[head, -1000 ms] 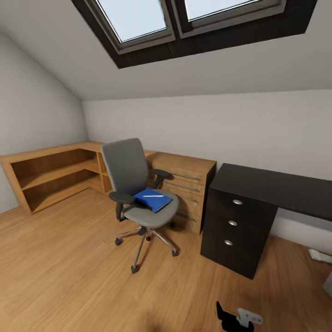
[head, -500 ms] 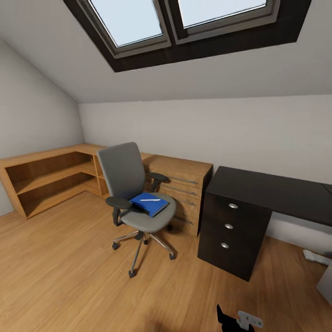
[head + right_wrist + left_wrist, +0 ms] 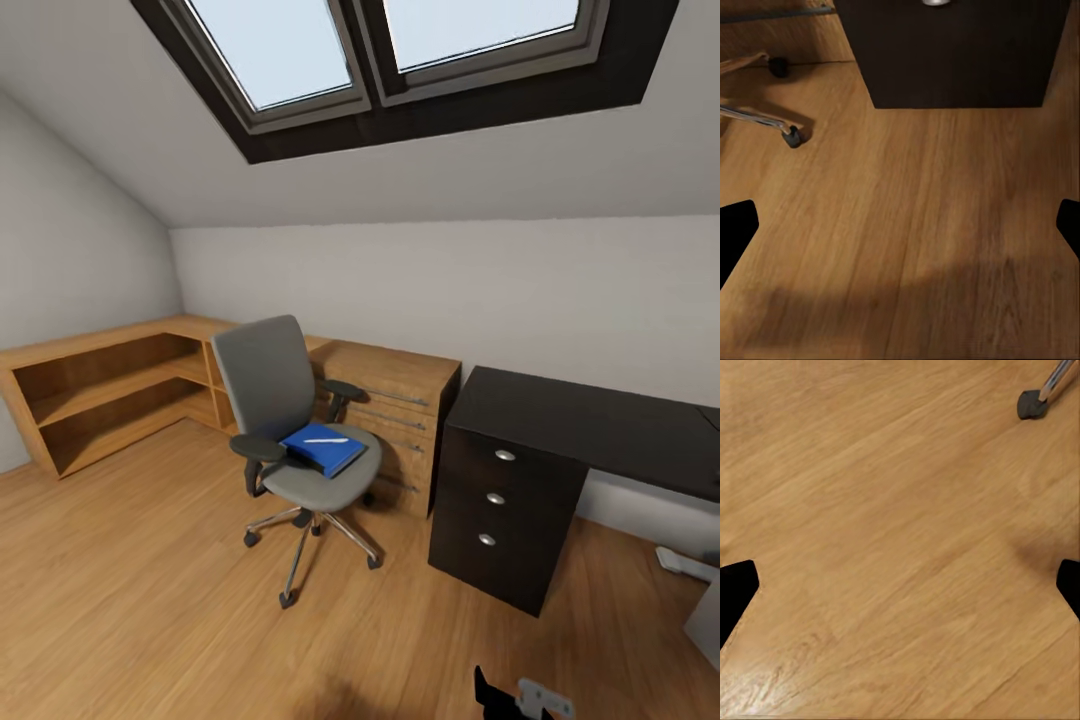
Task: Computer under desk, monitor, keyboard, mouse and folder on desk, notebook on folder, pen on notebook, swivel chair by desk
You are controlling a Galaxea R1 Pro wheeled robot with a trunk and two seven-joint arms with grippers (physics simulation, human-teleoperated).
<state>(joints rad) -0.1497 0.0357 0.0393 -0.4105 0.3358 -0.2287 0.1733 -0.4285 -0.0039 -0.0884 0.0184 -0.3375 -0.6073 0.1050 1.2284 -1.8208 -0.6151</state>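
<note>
One grey padded swivel chair [image 3: 290,420] stood on open wooden floor [image 3: 150,590], near one long black desk [image 3: 560,440] with three silver-knobbed drawers. One bright blue folder [image 3: 325,450] and one white pen [image 3: 325,439] lay on its seat. Left gripper [image 3: 900,585] and right gripper [image 3: 900,225] both gaped wide over bare floor.

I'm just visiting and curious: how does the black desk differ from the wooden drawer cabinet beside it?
The desk is black; the wooden drawer cabinet is light brown wood. The desk's drawers bear round silver knobs, the cabinet's long thin bar handles. The desk top runs on to the right past its drawers; the cabinet is a plain box. Both stand against the white wall.
</note>
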